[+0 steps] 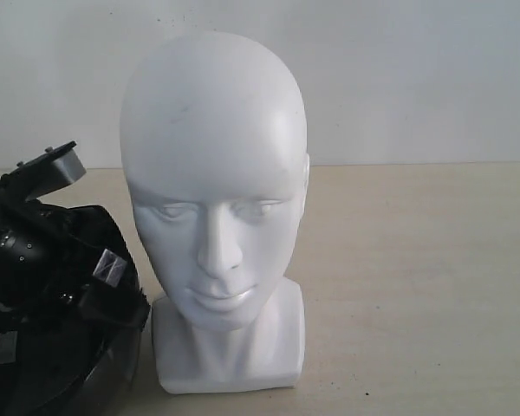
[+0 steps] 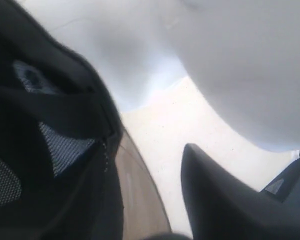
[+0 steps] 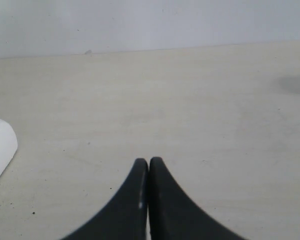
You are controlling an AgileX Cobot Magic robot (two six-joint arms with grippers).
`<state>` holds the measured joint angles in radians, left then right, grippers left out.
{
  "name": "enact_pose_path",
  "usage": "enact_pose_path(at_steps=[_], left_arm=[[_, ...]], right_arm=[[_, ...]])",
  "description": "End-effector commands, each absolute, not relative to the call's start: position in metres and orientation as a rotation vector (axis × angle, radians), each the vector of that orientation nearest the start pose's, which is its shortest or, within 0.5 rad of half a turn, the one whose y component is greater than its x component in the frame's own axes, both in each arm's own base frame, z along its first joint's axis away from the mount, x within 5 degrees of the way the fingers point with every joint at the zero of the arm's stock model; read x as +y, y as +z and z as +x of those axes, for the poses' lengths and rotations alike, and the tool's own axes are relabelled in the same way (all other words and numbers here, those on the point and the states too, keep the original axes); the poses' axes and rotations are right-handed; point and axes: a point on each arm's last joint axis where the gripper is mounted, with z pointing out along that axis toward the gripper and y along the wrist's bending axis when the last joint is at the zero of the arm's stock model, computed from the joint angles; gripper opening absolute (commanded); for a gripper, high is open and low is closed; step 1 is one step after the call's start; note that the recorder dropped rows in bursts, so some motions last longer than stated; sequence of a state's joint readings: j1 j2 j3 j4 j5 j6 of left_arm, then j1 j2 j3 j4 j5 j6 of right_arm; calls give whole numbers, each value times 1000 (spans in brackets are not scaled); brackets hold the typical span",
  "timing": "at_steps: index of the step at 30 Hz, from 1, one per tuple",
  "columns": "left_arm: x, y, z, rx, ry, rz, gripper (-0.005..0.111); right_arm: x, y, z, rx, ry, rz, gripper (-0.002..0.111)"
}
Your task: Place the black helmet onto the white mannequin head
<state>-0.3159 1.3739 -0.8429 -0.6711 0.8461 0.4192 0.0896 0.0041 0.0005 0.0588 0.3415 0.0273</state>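
Observation:
The white mannequin head [image 1: 217, 173] stands upright mid-table, facing the exterior camera. The black helmet [image 1: 61, 286] lies at its left, close to the neck base, with its padded inside and straps showing. My left gripper [image 2: 150, 170] straddles the helmet's [image 2: 50, 100] rim. One black finger [image 2: 210, 190] stands outside the smoky-brown visor [image 2: 137, 200] with bare table between them. The other finger shows in front of the helmet's padded inside. The head's white surface [image 2: 250, 65] fills the far side of the left wrist view. My right gripper [image 3: 148, 161] is shut over bare table, holding nothing.
The beige table [image 1: 416, 286] runs back to a white wall [image 1: 416, 78]. A corner of the mannequin's base [image 3: 0, 145] shows at the edge of the right wrist view. A grey part of the left arm [image 1: 56, 165] rises above the helmet.

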Motion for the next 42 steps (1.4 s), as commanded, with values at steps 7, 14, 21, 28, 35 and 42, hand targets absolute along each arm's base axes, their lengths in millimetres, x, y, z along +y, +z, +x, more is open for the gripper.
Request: enact_pose_path(at_steps=[7,14,21,28,35,42], left_arm=[[-125,226,232,2820,-760,409,54],[-124,210,239,2889,-715,341,55],[-116,194,243,2983,-545,299,50],[-111,205,233,3013,-511,327,43],[-110,210,220,3087,-548,431,4],[-102,228,206,3038,-487,666,4]], right_arm=[[7,183,53,1820,136,-25,0],[7,183,53,1820,136,-25,0],[7,183,53,1820,136,-25,0],[7,183,53,1820,136,-25,0],[7,183,53,1820,136,-25,0],[7,183,53,1820,136,-25,0]])
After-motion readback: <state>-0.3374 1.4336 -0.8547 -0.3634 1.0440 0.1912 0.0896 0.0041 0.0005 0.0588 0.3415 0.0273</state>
